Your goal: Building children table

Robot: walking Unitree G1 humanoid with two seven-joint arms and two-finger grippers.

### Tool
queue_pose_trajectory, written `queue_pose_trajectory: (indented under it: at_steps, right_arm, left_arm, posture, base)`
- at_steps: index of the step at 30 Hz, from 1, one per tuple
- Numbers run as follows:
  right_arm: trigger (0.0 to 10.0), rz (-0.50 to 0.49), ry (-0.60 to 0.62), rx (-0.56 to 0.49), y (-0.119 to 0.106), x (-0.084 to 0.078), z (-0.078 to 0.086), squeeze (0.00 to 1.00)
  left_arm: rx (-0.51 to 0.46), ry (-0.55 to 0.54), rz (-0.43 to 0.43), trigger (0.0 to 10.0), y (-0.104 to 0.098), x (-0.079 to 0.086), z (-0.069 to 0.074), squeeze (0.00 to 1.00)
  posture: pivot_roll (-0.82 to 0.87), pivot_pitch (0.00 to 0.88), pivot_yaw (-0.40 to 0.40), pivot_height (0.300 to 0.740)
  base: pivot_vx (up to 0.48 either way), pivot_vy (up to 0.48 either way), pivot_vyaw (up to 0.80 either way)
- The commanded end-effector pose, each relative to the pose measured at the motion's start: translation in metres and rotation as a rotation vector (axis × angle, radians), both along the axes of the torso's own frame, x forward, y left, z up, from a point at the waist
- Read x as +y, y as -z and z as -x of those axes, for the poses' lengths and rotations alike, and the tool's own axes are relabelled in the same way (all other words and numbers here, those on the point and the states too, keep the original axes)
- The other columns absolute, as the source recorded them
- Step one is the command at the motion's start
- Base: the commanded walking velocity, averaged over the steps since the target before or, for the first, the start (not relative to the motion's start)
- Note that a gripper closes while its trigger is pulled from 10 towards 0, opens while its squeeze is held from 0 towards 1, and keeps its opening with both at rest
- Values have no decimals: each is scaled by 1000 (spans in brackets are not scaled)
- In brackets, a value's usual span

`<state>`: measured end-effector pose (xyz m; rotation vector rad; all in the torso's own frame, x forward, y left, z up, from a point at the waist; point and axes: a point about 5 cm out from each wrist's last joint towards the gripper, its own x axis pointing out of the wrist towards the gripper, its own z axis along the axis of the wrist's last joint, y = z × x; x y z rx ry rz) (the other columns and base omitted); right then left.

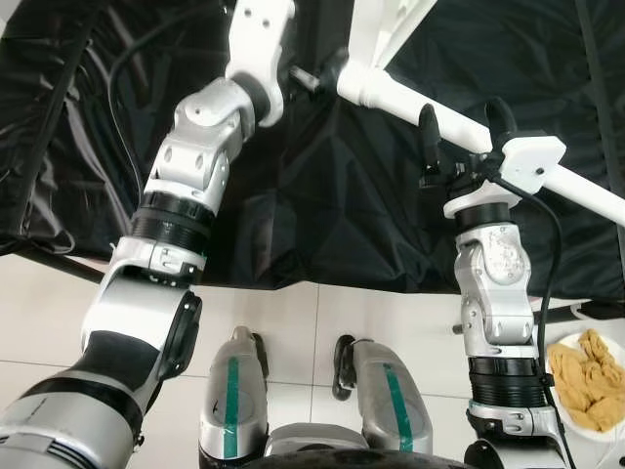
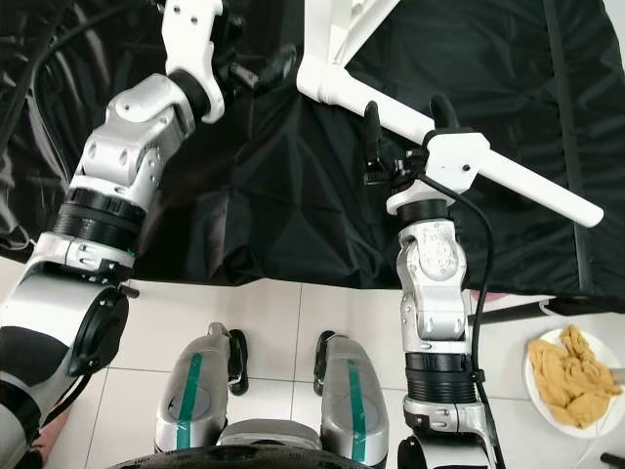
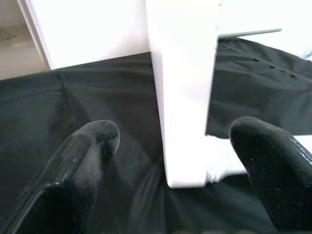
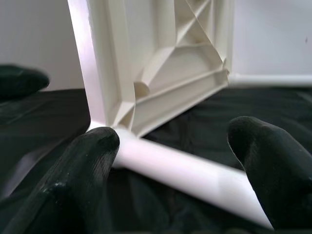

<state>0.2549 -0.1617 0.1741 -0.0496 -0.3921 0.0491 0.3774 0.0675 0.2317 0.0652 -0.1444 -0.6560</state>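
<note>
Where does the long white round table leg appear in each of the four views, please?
Left eye view: long white round table leg runs from upper centre toward the right edge.
Right eye view: same slant, passing the right gripper.
Left wrist view: cannot tell; a white upright stands between the fingers.
Right wrist view: crosses low, between the fingers.
Shared landmark: black plastic sheet.

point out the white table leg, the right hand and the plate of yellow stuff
white table leg (image 1: 576,193), left eye view, on the bare tube past the hand
right hand (image 1: 464,122), left eye view, midway between its two fingertips
plate (image 2: 535,376), right eye view, on its white rim
</note>
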Motion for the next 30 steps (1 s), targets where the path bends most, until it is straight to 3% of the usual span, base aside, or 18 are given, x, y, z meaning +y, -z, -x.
queue_pose_trajectory:
  at_steps: [1, 13, 30]
  right_arm:
    - [10000, -5, 4, 7, 0, 2, 4, 0]
    - [10000, -20, 69, 19, -2, -3, 16, 0]
    - [10000, -39, 138, 44, -2, -7, 25, 0]
  left_arm:
    - [4, 34, -8, 10000, 1, -7, -2, 0]
    - [14, 42, -1, 10000, -12, -24, -16, 0]
    - [2, -125, 85, 10000, -44, -24, -33, 0]
  posture:
    - [-86, 200, 78, 740]
    - [-132, 244, 116, 740]
    - [-148, 264, 140, 740]
  base:
    - [0, 0, 0]
    - [0, 0, 0]
    - [0, 0, 0]
